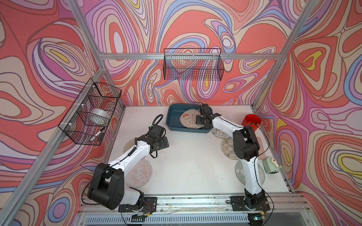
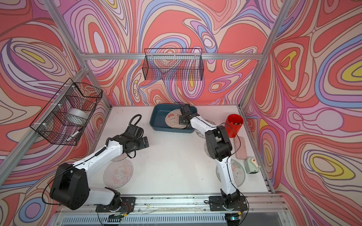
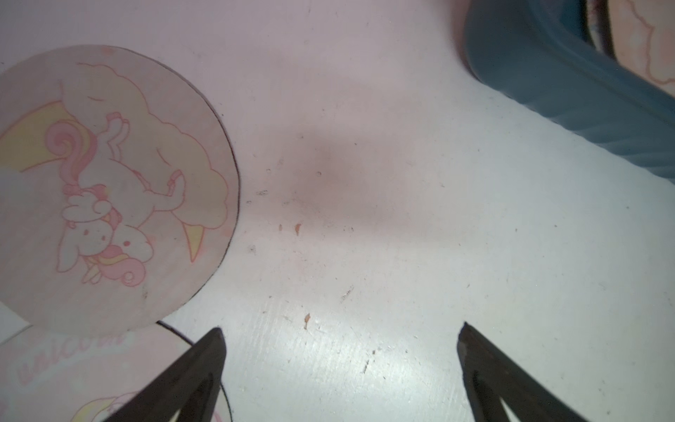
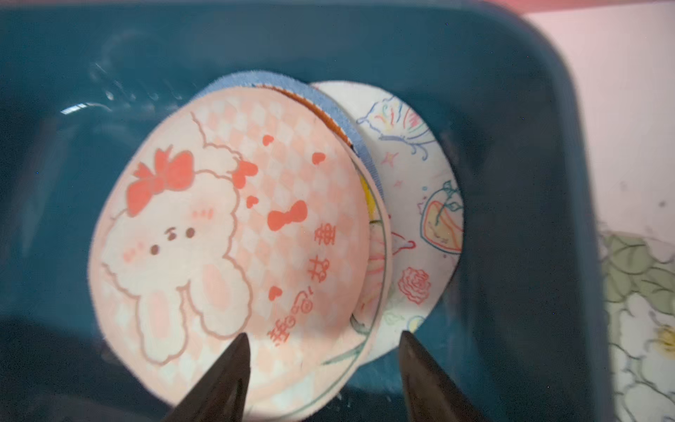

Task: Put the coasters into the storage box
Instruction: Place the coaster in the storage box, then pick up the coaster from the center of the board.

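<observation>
**Right wrist view: a pile in the box, about five coasters left to fetch**

Across the bench [image 1: 195, 166] you have roughly half the work done, by my reading. The storage box [image 1: 173, 117] sits at the far middle of the bench. The loose pile in it leans toward the right arm's end, and the other end is bare.

At least three coasters overlap there. The rabbit coaster [image 4: 226, 237] lies on top. A blue-rimmed coaster [image 4: 277, 80] and a white rose-print coaster [image 4: 412, 219] peek out from under it.

Five coasters lie outside in both top views. Two are by the left arm: the unicorn coaster [image 1: 141, 174] and a pale coaster [image 1: 129, 145] half hidden by the arm. Three run down the right arm's side: a floral coaster [image 1: 219, 134] touching or just beside the box, a leaf-print coaster [image 1: 228, 148] and a grey coaster [image 1: 240, 172] behind the arm.

Your right gripper [image 4: 325, 336] hangs over the pile inside the box, jaws partly apart and clamping nothing. Your left gripper [image 3: 339, 329] is spread wide and empty over bare bench, near the unicorn coaster, which looks like the likeliest next pick.
</observation>
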